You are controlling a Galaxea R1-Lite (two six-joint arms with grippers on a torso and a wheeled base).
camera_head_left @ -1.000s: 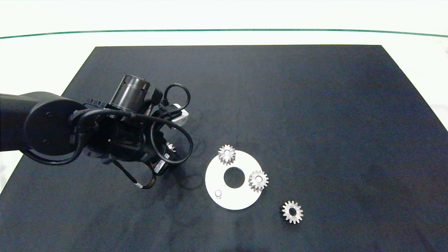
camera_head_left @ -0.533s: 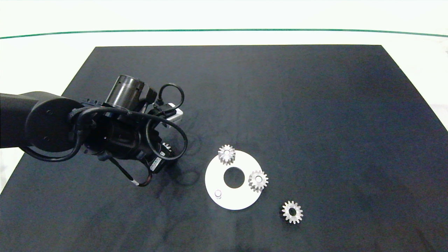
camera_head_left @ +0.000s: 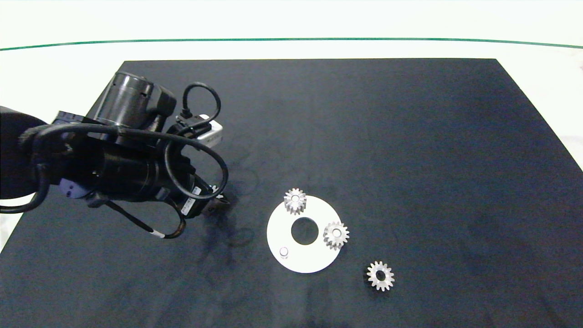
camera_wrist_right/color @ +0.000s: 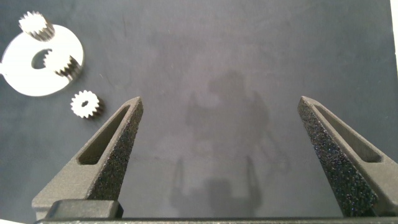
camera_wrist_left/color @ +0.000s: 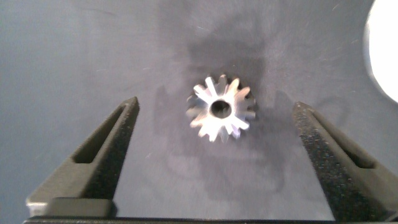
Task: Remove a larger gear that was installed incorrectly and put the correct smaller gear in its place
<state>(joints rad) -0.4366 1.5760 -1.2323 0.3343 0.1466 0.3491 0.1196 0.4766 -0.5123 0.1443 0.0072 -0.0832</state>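
One larger gear (camera_wrist_left/color: 221,109) lies free btwn open left tool (camera_wrist_left/color: 214,134), hidden overhead

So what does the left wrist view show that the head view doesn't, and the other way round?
Only the left wrist view shows the larger gear lying on the mat between the open left gripper fingers, untouched. Only the head view shows the smaller gear lying loose, two mounted gears and an empty peg. Both show the black mat and the white disc.
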